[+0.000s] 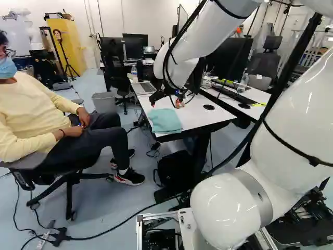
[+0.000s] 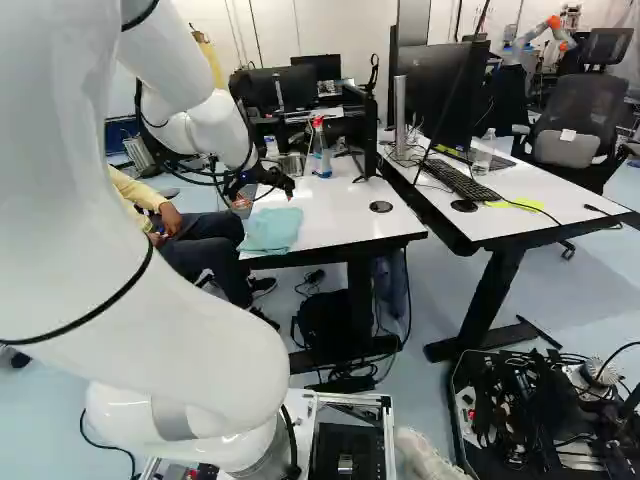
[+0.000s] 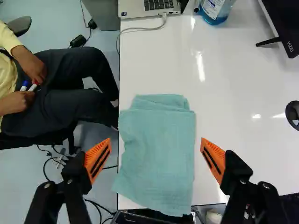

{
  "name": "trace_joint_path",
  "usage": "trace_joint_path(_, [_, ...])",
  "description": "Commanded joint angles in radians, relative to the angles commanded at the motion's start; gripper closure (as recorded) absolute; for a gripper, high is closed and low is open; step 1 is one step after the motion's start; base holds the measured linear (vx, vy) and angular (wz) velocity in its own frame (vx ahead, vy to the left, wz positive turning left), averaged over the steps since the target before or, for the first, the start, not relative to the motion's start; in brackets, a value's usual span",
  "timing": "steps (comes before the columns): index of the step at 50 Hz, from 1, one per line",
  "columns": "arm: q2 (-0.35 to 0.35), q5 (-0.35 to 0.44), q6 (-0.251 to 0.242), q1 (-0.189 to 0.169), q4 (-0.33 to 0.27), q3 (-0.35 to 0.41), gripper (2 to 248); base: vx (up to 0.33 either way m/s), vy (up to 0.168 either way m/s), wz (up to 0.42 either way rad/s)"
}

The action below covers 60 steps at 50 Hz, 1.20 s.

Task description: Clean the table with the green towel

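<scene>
My gripper (image 1: 166, 103) hangs over the white table (image 1: 200, 115) in the left base view. Seen from the wrist, the gripper (image 3: 155, 148) is open, its orange pads wide apart with nothing held between them. Below and ahead of it the green towel (image 3: 158, 151) lies on the table (image 3: 238, 98) near a corner, with some layers folded over at its far end. The towel slightly overhangs the table's side edge and reaches over its near edge. Spread along that corner, the towel (image 2: 272, 231) also shows in the right base view.
A laptop (image 3: 147, 6) and a spray bottle (image 2: 320, 150) stand farther along the table. A seated person (image 1: 44, 112) is close beside the table, holding markers. A second table (image 2: 520, 215) carries a monitor and keyboard (image 2: 460, 181). Another robot (image 2: 540, 35) stands far back.
</scene>
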Motion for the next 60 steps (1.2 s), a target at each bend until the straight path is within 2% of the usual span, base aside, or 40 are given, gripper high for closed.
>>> trace_joint_path(31, [0.004,0.024,0.000,-0.004,-0.001,0.014,3,0.000,0.000,0.000])
trace_joint_path(60, [0.023,0.139,0.000,-0.024,-0.004,0.083,3,0.000,0.000,0.000])
